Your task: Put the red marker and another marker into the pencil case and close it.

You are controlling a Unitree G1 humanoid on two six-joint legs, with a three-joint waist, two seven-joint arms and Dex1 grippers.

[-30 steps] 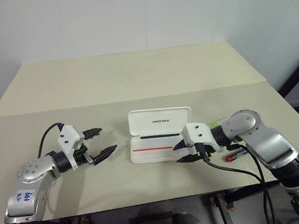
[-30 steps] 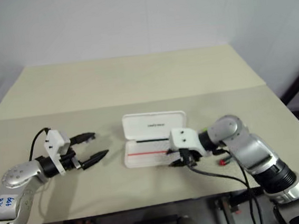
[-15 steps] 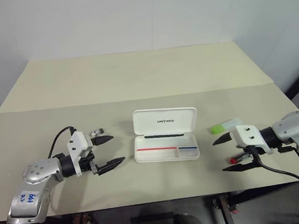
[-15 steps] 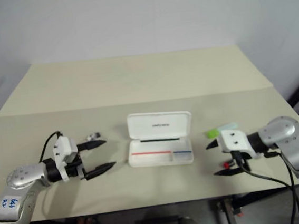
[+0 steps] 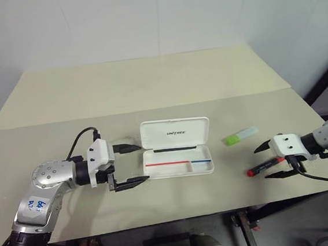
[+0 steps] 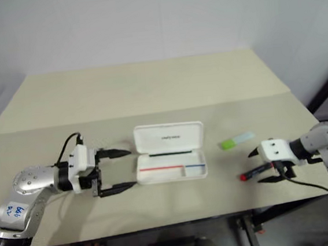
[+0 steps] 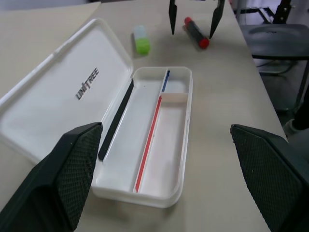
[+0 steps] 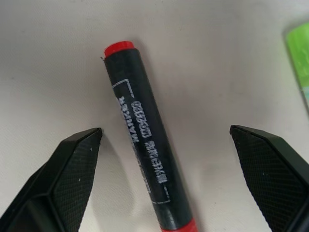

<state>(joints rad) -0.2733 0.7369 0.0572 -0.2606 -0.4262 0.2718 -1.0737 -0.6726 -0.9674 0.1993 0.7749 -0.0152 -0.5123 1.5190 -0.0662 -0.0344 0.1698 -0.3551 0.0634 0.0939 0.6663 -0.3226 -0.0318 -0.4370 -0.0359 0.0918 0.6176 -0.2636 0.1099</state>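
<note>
Right pincer (image 5: 269, 161) swung out, now straddling red marker (image 5: 266, 166)

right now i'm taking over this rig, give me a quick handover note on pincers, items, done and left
Left pincer: open, empty, beside the case's left end.
Right pincer: open, empty, straddling the red marker, not gripping it yet.
Case: lid open, tray empty, mid-table.
Red marker: lying on the table right of the case.
Green highlighter: on the table, between case and right pincer, a bit farther back.
Done: case is open, nothing loaded.
Left: grip the red marker and put it in, then the highlighter, then close the lid.
</note>
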